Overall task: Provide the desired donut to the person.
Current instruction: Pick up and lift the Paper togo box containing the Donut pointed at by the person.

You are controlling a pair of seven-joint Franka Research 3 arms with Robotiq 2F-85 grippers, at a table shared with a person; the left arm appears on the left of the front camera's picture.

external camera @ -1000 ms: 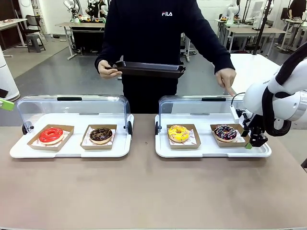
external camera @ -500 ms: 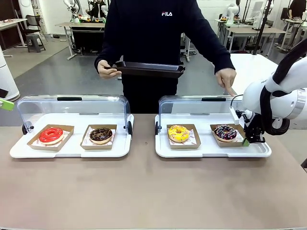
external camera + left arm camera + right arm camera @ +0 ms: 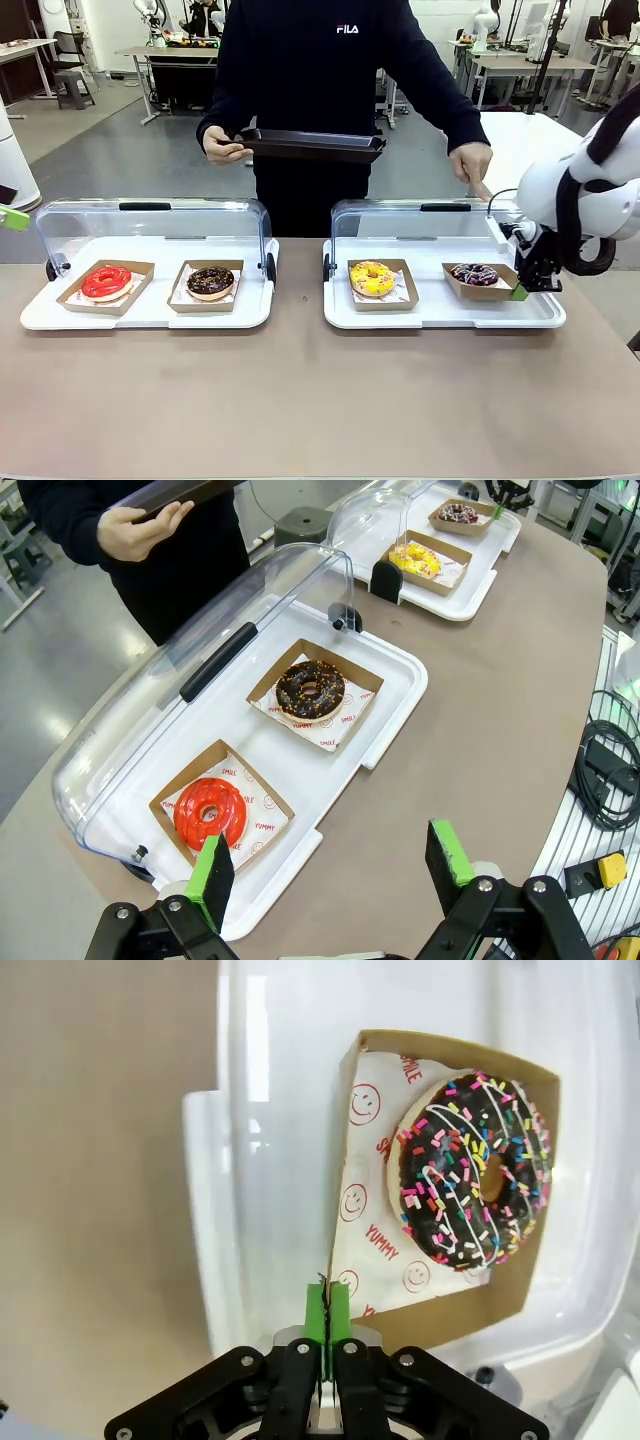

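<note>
Right gripper (image 3: 326, 1308): pads pressed together on the thin side wall of the cardboard tray (image 3: 450, 1290) that carries the sprinkled donut (image 3: 478, 1172). Thin-edge pinch only, nothing under the tray floor.

Key geometry:
- In the wrist view the donut lies ahead of the fingertips and off to one side, so the whole load hangs out from the pinch line as a cantilever.
- From the front, the cardboard tray sits at the right end of the right-hand white base (image 3: 440, 315), just beside the gripper. It looks tipped or raised at the gripper end (can't tell if it is fully clear of the base).
- The person (image 3: 330, 80) stands at the far side, one hand (image 3: 470, 162) pointing down towards this donut, the other hand (image 3: 222, 148) holding a black tray (image 3: 312, 145) at chest height.
- The black tray lies up, away and to the left of the right gripper. The open clear lid (image 3: 400, 212) stands between them along the back of the base.

Judgement: the next move has to go up over the lid, then across to the black tray, keeping the cardboard floor level. Any roll about the pinch could slide the donut out.

Left gripper (image 3: 332, 858): fingers wide apart, nothing between them, hovering beyond the left end of the other base, well apart from the target. Right arm is clearly the nearer one.
</note>
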